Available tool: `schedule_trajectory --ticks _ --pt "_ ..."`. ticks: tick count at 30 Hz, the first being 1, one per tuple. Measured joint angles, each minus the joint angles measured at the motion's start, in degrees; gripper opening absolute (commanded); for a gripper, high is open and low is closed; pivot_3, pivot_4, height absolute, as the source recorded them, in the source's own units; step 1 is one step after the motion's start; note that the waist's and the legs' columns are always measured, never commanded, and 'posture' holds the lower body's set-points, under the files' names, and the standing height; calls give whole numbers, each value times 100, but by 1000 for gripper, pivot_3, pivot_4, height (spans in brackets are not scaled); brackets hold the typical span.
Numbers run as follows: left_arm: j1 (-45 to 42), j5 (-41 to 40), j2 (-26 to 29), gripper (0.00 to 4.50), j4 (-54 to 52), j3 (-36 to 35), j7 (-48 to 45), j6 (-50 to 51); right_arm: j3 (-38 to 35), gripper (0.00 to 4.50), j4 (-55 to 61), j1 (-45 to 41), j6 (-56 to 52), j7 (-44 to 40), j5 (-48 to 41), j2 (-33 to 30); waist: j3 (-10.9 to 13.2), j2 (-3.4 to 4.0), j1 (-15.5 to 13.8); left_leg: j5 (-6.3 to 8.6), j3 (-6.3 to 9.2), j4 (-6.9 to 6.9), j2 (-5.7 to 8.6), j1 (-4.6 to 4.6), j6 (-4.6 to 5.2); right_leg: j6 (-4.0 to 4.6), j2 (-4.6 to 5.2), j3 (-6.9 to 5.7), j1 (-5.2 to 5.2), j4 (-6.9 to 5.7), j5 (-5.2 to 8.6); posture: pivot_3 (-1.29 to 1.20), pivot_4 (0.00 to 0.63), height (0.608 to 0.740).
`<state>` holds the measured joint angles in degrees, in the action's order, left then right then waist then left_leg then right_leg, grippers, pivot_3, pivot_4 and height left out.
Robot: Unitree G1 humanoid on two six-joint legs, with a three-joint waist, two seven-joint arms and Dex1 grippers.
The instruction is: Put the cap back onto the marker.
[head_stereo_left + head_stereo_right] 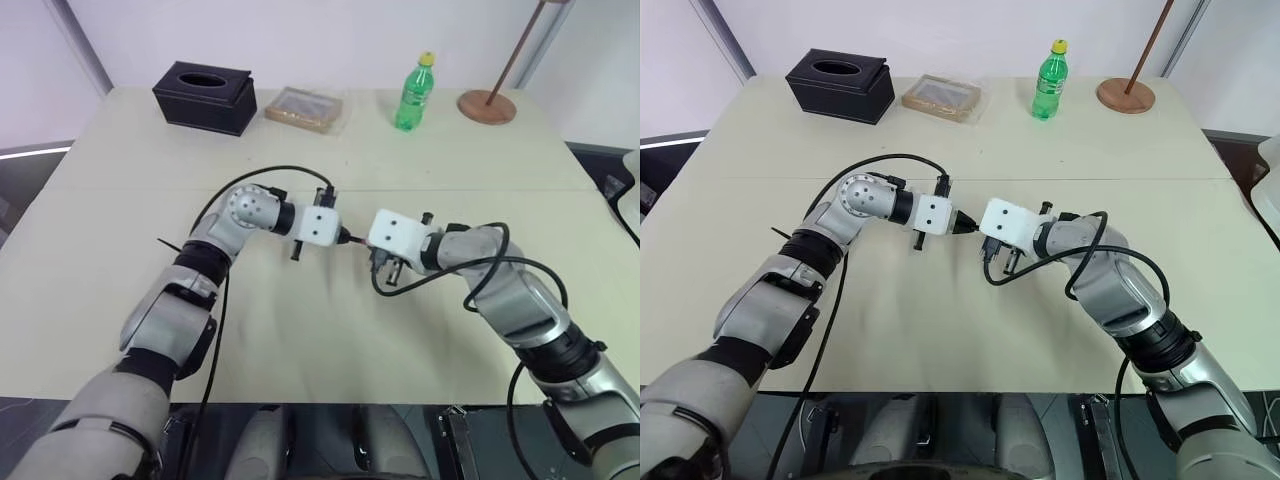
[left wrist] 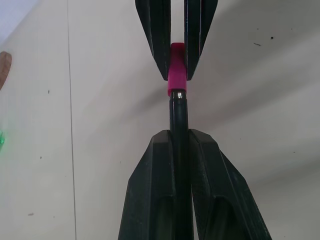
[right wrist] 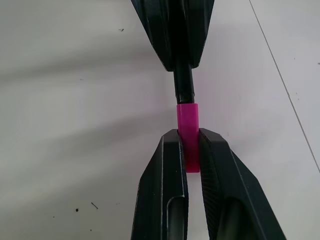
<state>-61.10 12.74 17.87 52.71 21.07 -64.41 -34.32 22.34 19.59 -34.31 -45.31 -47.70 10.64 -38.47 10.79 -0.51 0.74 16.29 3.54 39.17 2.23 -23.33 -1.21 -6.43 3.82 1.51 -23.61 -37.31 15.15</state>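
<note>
Above the middle of the beige table [image 1: 300,340] my two grippers meet tip to tip. My left gripper [image 2: 179,132] is shut on the thin black marker [image 2: 179,112], which sticks out past its fingertips. My right gripper [image 3: 189,131] is shut on the small bright pink cap [image 3: 188,127]. The cap's open end sits over the marker's tip [image 3: 183,85], in line with the marker's shaft. From the head, the left gripper [image 1: 343,237] and right gripper [image 1: 368,243] nearly touch, and a little of the marker and cap can just be made out between them.
Along the table's far side stand a black tissue box [image 1: 205,97], a flat clear-wrapped brown box [image 1: 304,108], a green bottle with a yellow cap [image 1: 414,93] and a round wooden stand base [image 1: 487,106]. Black cables loop off both wrists.
</note>
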Motion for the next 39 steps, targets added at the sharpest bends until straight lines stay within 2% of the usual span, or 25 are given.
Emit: schedule_trajectory --ticks 11,25,39 --pt "-20 77 11 0 93 49 -135 0 302 51 -86 -94 -8 0 163 75 0 0 2 0 0 0 1 0 0 0 0 0 -1 0 0 0 150 740" --pt "-101 255 -75 0 235 56 67 -82 323 51 -262 -183 -39 47 274 205 0 0 2 0 0 0 1 -2 0 0 0 0 -4 -1 0 0 150 740" --pt "207 -104 -96 0 -305 -230 -295 812 321 51 -267 -218 -17 27 273 234 0 0 4 0 0 0 1 -2 -1 0 0 0 -4 -1 0 0 150 740"
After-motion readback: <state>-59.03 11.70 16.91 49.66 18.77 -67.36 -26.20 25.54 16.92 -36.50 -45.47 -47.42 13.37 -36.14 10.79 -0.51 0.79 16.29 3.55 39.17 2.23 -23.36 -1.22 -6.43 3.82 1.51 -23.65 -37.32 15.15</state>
